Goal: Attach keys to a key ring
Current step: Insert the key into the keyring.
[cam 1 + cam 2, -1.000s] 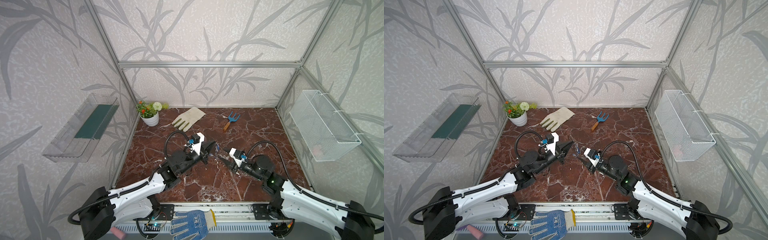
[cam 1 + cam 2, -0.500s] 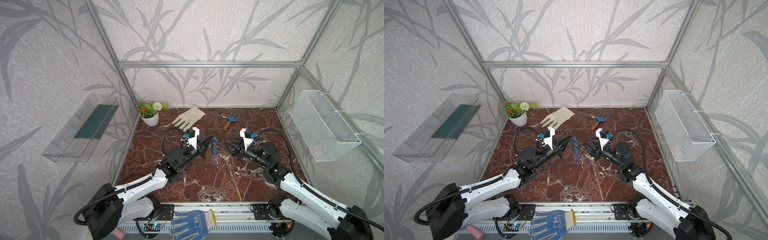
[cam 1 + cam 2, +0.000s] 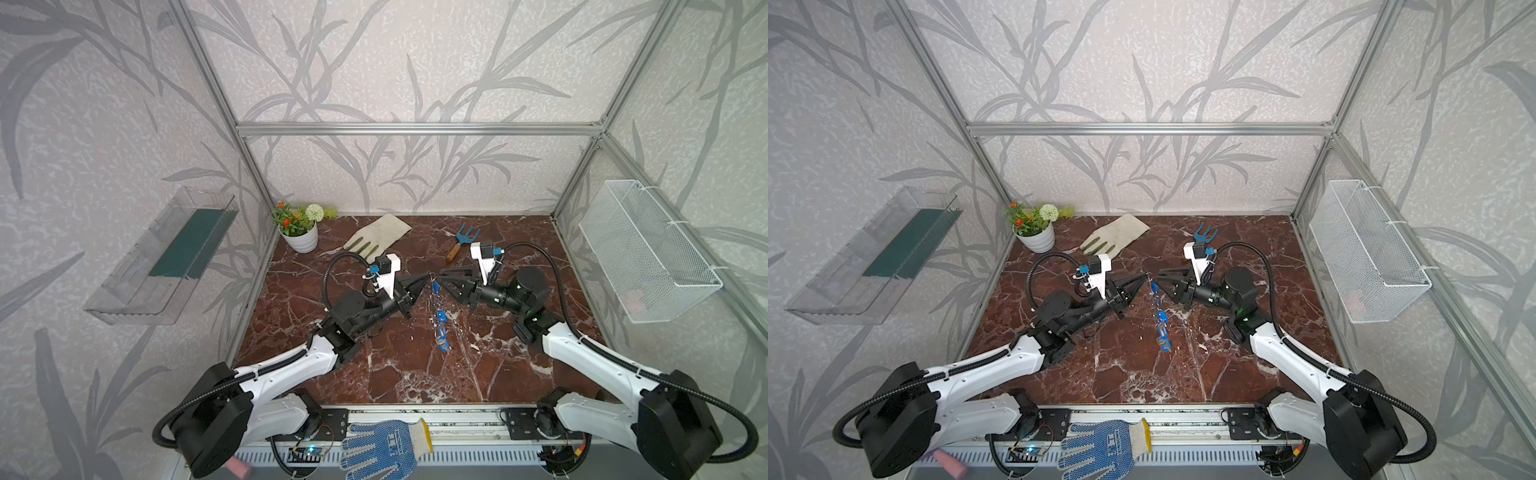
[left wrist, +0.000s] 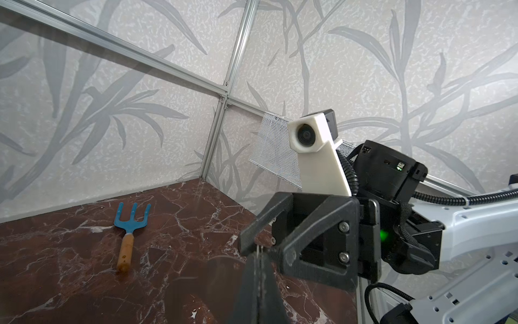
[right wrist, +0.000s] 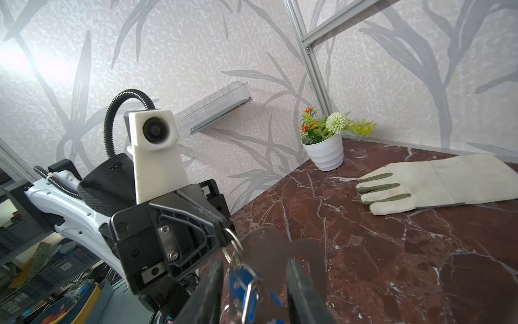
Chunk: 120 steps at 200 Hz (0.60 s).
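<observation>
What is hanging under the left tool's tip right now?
A string of blue keys dangles from the shut left tool, between the open fingers of the right tool. A silver ring, likely the key ring, shows at the top of them.

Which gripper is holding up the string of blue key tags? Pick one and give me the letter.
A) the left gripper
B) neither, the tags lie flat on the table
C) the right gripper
A: the left gripper is shut on the silver ring at the top of the keys, which dangle from its tip. The right gripper stands open on either side of them, with a gap at each finger.
</observation>
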Each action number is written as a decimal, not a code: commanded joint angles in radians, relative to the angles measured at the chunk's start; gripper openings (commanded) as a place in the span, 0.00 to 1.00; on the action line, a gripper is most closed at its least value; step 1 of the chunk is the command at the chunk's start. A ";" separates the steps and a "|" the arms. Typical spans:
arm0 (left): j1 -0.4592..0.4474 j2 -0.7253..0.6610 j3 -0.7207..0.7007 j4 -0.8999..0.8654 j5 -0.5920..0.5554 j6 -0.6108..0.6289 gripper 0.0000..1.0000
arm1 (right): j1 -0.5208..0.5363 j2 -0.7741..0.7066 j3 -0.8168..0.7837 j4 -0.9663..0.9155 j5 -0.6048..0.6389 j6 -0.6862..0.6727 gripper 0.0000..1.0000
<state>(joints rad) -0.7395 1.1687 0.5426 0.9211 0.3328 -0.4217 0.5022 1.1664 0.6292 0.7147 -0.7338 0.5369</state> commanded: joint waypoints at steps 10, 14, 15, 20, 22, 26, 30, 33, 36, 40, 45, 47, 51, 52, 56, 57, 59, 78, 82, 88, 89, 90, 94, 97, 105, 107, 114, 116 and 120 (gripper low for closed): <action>0.002 -0.004 0.011 0.073 0.032 -0.022 0.00 | -0.004 0.018 0.038 0.074 -0.069 0.041 0.34; 0.002 -0.004 0.011 0.074 0.032 -0.023 0.00 | -0.005 0.020 0.039 0.074 -0.072 0.041 0.33; 0.002 -0.004 0.011 0.075 0.032 -0.022 0.00 | -0.004 0.021 0.039 0.074 -0.074 0.041 0.33; 0.002 -0.004 0.011 0.074 0.032 -0.023 0.00 | -0.004 0.024 0.039 0.072 -0.076 0.041 0.33; 0.003 -0.005 0.011 0.074 0.031 -0.023 0.00 | -0.005 0.024 0.038 0.072 -0.077 0.041 0.32; 0.002 -0.005 0.011 0.076 0.031 -0.024 0.00 | -0.004 0.026 0.037 0.072 -0.080 0.041 0.31; 0.002 -0.005 0.011 0.077 0.029 -0.024 0.00 | -0.004 0.027 0.036 0.073 -0.081 0.041 0.29; 0.003 -0.006 0.011 0.076 0.029 -0.024 0.00 | -0.005 0.028 0.033 0.074 -0.082 0.041 0.28; 0.002 -0.008 0.011 0.077 0.029 -0.024 0.00 | -0.004 0.030 0.032 0.075 -0.083 0.041 0.27; 0.002 -0.008 0.011 0.078 0.028 -0.022 0.00 | -0.004 0.030 0.031 0.077 -0.084 0.041 0.27; 0.003 -0.009 0.011 0.075 0.024 -0.023 0.00 | -0.004 0.032 0.028 0.078 -0.085 0.043 0.26; 0.002 -0.009 0.011 0.075 0.023 -0.023 0.00 | -0.004 0.032 0.027 0.079 -0.085 0.043 0.26; 0.003 -0.010 0.010 0.076 0.022 -0.021 0.00 | -0.004 0.032 0.025 0.080 -0.087 0.043 0.26; 0.002 -0.011 0.011 0.075 0.022 -0.021 0.00 | -0.004 0.032 0.024 0.080 -0.087 0.043 0.26; 0.003 -0.012 0.011 0.075 0.020 -0.021 0.00 | -0.004 0.033 0.023 0.081 -0.088 0.044 0.26; 0.002 -0.012 0.011 0.075 0.020 -0.021 0.00 | -0.004 0.033 0.022 0.082 -0.088 0.044 0.26; 0.002 -0.012 0.012 0.075 0.019 -0.021 0.00 | -0.004 0.033 0.021 0.084 -0.088 0.044 0.26; 0.003 -0.012 0.014 0.071 0.021 -0.019 0.00 | -0.004 0.032 0.012 0.095 -0.096 0.049 0.25; 0.003 -0.012 0.016 0.072 0.023 -0.019 0.00 | -0.004 0.033 0.012 0.095 -0.098 0.049 0.25; 0.003 -0.010 0.016 0.073 0.022 -0.020 0.00 | -0.004 0.033 0.012 0.094 -0.104 0.049 0.25; 0.003 -0.010 0.016 0.072 0.022 -0.021 0.00 | -0.004 0.033 0.013 0.095 -0.105 0.049 0.25; 0.003 -0.010 0.016 0.072 0.022 -0.021 0.00 | -0.004 0.033 0.012 0.094 -0.106 0.049 0.25; 0.002 -0.009 0.016 0.073 0.022 -0.021 0.00 | -0.004 0.036 0.013 0.095 -0.110 0.049 0.25; 0.003 -0.009 0.016 0.073 0.022 -0.021 0.00 | -0.004 0.037 0.013 0.095 -0.112 0.049 0.25; 0.003 -0.008 0.017 0.075 0.023 -0.022 0.00 | -0.005 0.040 0.013 0.096 -0.120 0.050 0.24; 0.002 -0.007 0.017 0.075 0.024 -0.022 0.00 | -0.004 0.041 0.014 0.096 -0.121 0.050 0.24; 0.003 -0.005 0.019 0.076 0.029 -0.025 0.00 | -0.004 0.044 0.015 0.100 -0.126 0.052 0.22; 0.003 -0.005 0.019 0.075 0.030 -0.025 0.00 | -0.004 0.044 0.015 0.100 -0.127 0.052 0.22; 0.003 -0.003 0.020 0.075 0.031 -0.025 0.00 | -0.004 0.045 0.015 0.102 -0.130 0.053 0.21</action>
<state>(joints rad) -0.7383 1.1687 0.5426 0.9321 0.3458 -0.4309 0.5018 1.2015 0.6384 0.7662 -0.8238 0.5804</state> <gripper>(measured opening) 0.047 0.230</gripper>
